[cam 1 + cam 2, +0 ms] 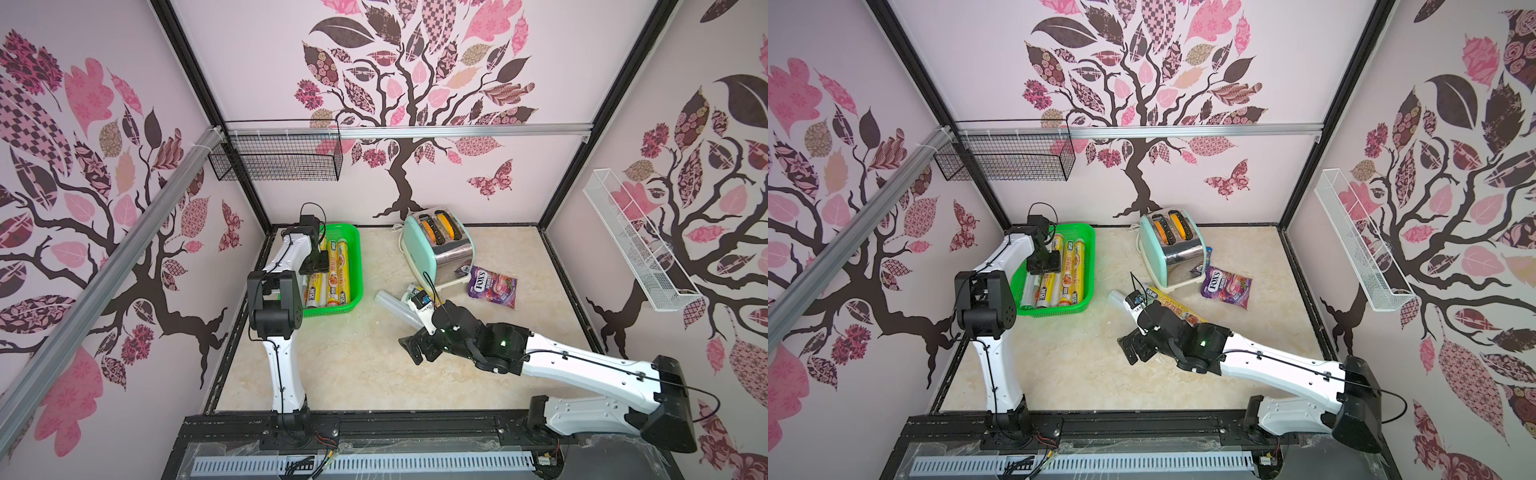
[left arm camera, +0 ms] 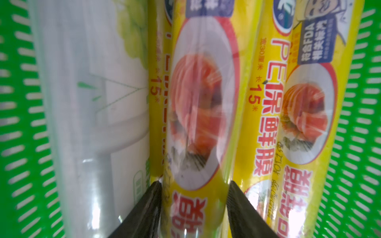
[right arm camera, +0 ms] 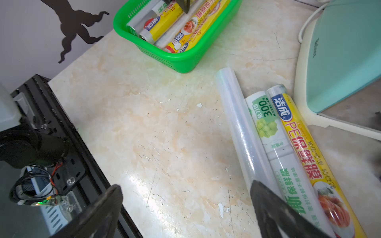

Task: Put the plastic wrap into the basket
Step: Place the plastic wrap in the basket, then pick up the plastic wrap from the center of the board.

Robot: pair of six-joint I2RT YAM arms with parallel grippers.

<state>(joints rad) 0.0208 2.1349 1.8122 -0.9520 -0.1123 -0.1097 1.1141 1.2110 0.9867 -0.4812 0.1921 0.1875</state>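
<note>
Plastic wrap (image 1: 336,270), long thin rolls, in two lots. In both top views, several rolls lie lengthwise in the green basket (image 1: 356,266) at the far left of the desk (image 1: 353,365), and the left claw (image 1: 316,266) is lowered among them. The loose rolls (image 1: 390,305) lie on the desk in front of the toaster (image 1: 446,253), near a purple candy bag (image 1: 492,286), with the right claw (image 1: 415,349) raised beside them. Left wrist view: a yellow roll (image 2: 198,103) sits between the two fingers (image 2: 144,212), overlapping its neighbours in the basket; whether the fingers press it or merely flank it cannot be told. Right wrist view: the jaws gape wide and hold nothing. A clear roll (image 3: 241,127), a white roll (image 3: 270,140) with green print and a loose yellow roll (image 3: 305,148) lie side by side, touching, just beside the toaster.
</note>
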